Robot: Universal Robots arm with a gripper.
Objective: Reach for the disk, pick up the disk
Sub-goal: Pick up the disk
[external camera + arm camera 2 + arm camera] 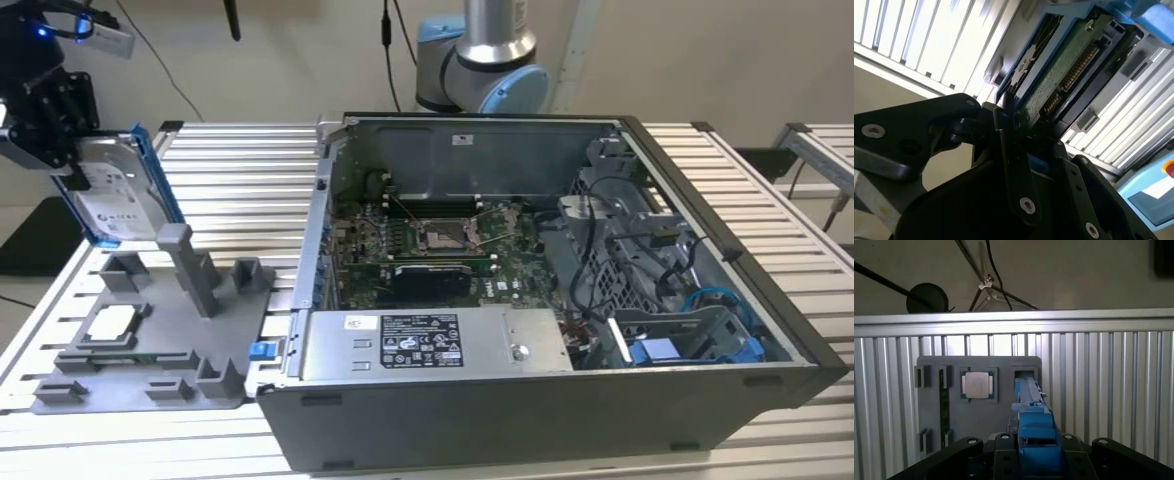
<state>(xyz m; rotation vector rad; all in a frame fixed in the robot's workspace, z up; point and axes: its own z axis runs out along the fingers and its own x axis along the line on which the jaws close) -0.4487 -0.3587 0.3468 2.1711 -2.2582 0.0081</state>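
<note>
The disk (118, 190), silver-grey with a white label and a blue bracket, is held upright on its edge at the exterior view's far left, above the grey fixture plate (147, 345). My gripper (78, 165) is shut on its upper end. In the second wrist view the black fingers (1013, 165) clamp the disk (1064, 70), whose green circuit board side and blue frame show. In the first wrist view the disk (1030, 400) is seen edge-on and runs out from between the gripper (1036, 450) towards an open slot in the plate.
The grey fixture plate (979, 420) carries several upright posts and a small square silver chip (977, 385) (110, 322). An open computer case (534, 290) stands right of it on the slatted aluminium table (240, 170). The arm's base (481, 60) rises behind the case.
</note>
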